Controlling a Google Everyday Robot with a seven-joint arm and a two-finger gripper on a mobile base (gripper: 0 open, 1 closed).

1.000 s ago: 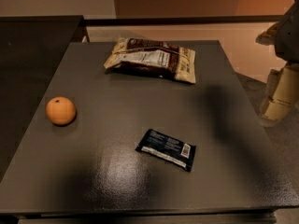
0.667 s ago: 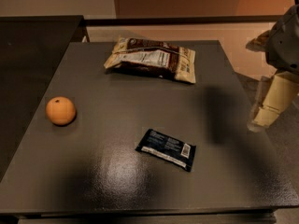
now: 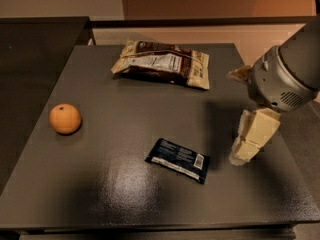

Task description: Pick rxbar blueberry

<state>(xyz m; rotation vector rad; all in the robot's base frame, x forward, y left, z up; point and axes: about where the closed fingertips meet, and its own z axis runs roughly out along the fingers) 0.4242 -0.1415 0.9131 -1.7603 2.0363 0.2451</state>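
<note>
The rxbar blueberry (image 3: 178,160) is a small flat bar in a dark navy-black wrapper with white label text. It lies flat on the dark table (image 3: 115,109), a little right of centre toward the front. My gripper (image 3: 248,144) hangs over the table's right side, to the right of the bar and apart from it, its cream fingers pointing down and left. It holds nothing that I can see.
A cream-and-brown snack bag (image 3: 162,63) lies at the back of the table. An orange (image 3: 65,119) sits at the left. The table's right edge is close under my arm (image 3: 287,74). A dark counter (image 3: 35,39) adjoins at the left.
My arm has swung in from the right edge and lowered, bringing the gripper over the table toward the bar. The objects have not moved.
</note>
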